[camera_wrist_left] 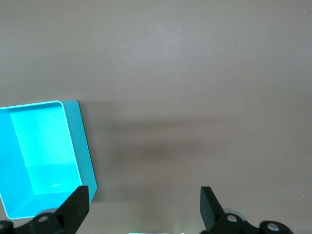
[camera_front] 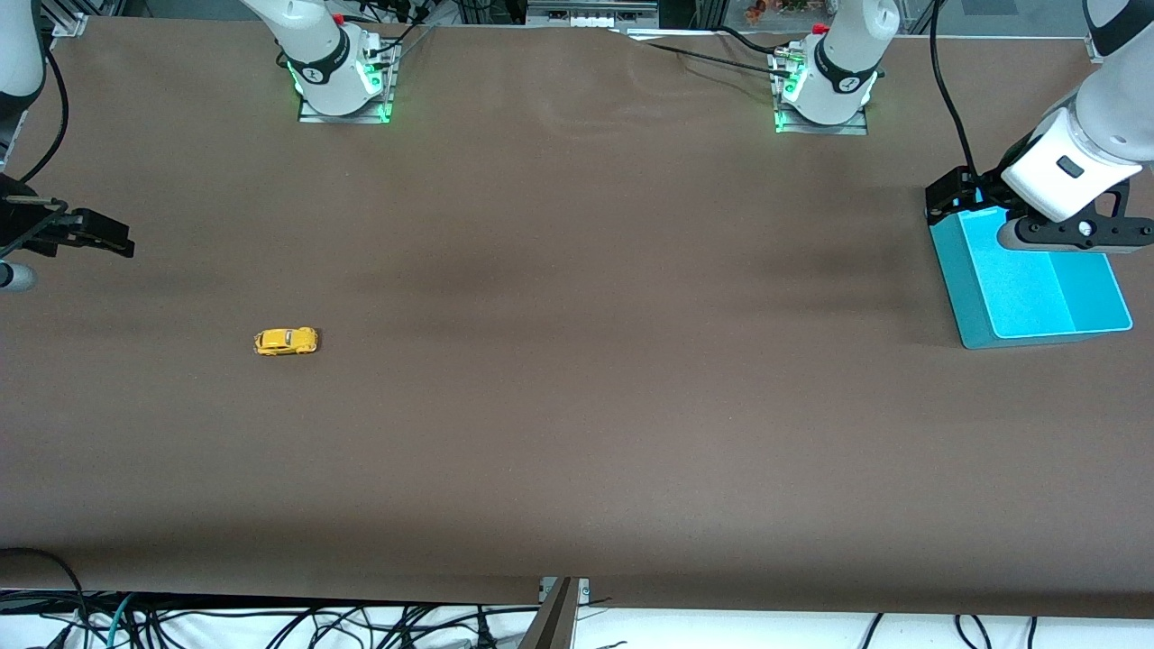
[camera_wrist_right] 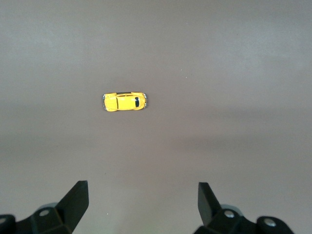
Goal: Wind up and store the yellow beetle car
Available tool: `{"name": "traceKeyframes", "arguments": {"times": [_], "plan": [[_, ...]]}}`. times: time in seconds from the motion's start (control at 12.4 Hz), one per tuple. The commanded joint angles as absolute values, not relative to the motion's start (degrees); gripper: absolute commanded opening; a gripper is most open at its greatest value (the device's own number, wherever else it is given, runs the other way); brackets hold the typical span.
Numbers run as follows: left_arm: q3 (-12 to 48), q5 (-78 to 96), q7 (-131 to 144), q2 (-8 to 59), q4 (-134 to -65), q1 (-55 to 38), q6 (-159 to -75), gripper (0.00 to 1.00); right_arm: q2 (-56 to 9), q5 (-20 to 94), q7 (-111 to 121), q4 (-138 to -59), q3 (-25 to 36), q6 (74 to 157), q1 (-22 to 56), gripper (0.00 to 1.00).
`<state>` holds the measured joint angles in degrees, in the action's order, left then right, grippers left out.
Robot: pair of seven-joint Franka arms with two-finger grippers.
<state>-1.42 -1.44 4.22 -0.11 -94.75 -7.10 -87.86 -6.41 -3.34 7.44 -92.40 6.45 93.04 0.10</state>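
Tiny yellow beetle-shaped toy car [camera_front: 286,341] on its wheels on brown table [camera_front: 577,406], toward right arm's end. Right gripper [camera_wrist_right: 142,204] hangs over bare table near it, fingers spread, empty. Left gripper [camera_wrist_left: 144,207] over teal plastic bin's [camera_front: 1037,288] edge, spread, empty.

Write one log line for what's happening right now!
yellow beetle car: on table, untouched | right end effector: open, above bare table near car | left end effector: open, beside teal bin
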Motion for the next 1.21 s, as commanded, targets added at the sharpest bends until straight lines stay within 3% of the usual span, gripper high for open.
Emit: {"name": "traceKeyframes", "arguments": {"times": [0.0, 1.13], "plan": [[-1.14, 1.30, 4.04, -0.35, -94.39, -6.86, -87.89, 1.00, -6.15, -3.78, 7.56, -92.29, 5.54, 92.64, -0.70, 0.99], [-0.62, 0.18, 2.37, 0.09, -92.81, -6.77, -85.43, 1.00, -6.15, -3.52, 7.47, -92.29, 5.54, 92.99, -0.79, 0.99]]}}
